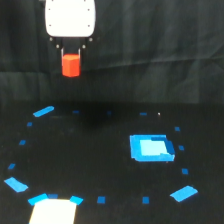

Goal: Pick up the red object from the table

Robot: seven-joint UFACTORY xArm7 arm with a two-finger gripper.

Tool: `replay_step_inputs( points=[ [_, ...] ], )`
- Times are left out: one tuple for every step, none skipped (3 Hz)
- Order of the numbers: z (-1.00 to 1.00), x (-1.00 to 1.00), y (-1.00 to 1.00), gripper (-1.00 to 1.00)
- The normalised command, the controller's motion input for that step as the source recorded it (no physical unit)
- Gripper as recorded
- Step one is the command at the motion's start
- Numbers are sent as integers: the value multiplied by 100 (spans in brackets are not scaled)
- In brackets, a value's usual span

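Table (110, 165): black, blue marks in a ring, blue square (150, 148) at right. My gripper (71, 59), far left and high, is clamped on the block (71, 65), clear of the table. Judgement: lift is done; hold grip steady, rise straight, no swing. Block: orange-red, stubby, narrower than my white housing.
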Motion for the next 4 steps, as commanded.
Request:
replay_step_inputs(
  points=[
    [7,-11,6,-58],
    [-24,-23,21,-88],
    [-16,-17,-15,-100],
    [-22,-26,8,-78]
  ],
)
